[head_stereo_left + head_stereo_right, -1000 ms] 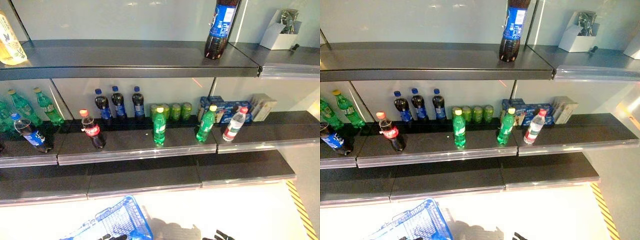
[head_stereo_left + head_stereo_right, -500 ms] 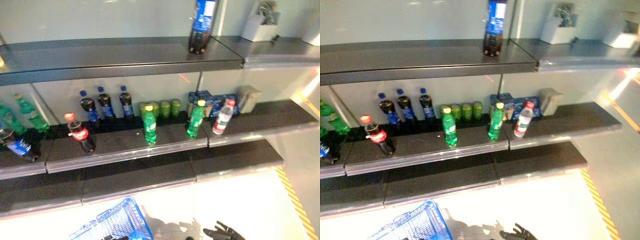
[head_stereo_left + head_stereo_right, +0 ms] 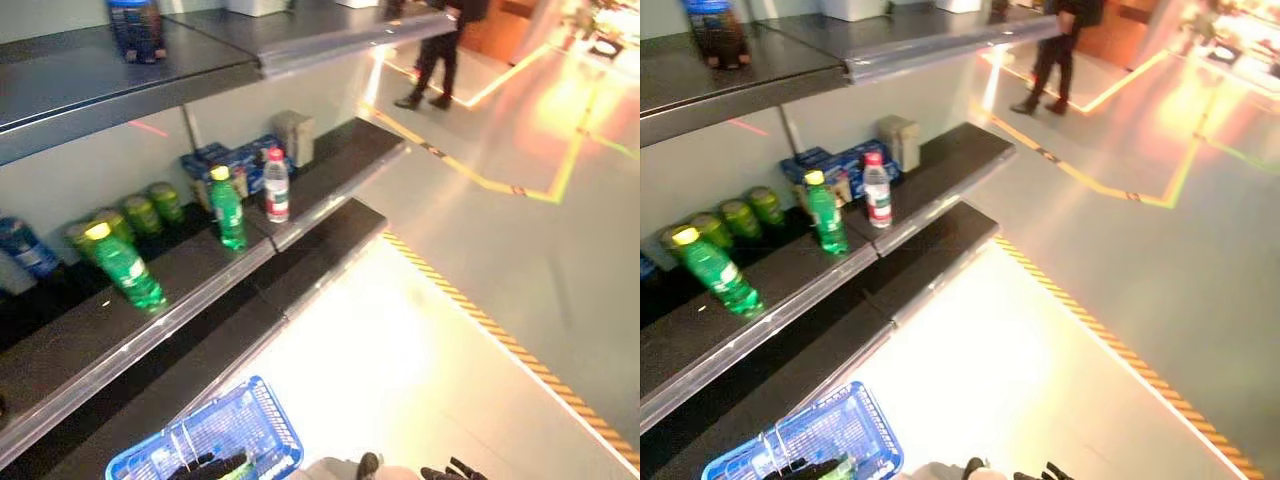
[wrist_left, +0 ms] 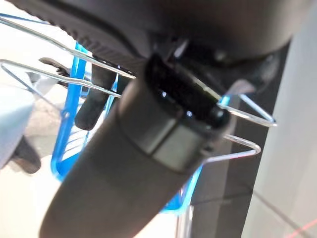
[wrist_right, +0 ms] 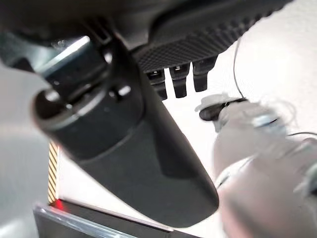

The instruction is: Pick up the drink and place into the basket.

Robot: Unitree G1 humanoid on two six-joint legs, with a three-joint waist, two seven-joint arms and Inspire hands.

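Drinks stand on the middle shelf (image 3: 190, 290) at the left: two green bottles (image 3: 125, 268) (image 3: 228, 208), a clear water bottle with a red cap (image 3: 277, 185) and green cans (image 3: 150, 208). A dark cola bottle (image 3: 135, 25) is on the top shelf. The blue wire basket (image 3: 210, 432) hangs low at the bottom left. My left hand (image 4: 124, 163) is shut on its wire handles (image 4: 237, 148). My right hand (image 3: 450, 472) shows at the bottom edge, open and holding nothing, far from the shelf.
Blue cartons (image 3: 215, 165) and a grey box (image 3: 293, 135) sit behind the bottles. A lower shelf (image 3: 300, 265) juts out beneath. Yellow-black tape (image 3: 500, 345) crosses the grey aisle floor at the right. A person (image 3: 435, 50) walks at the far end.
The camera has swung right: the shelves now run along the left and the aisle with a person fills the right. The basket stays in my left hand.
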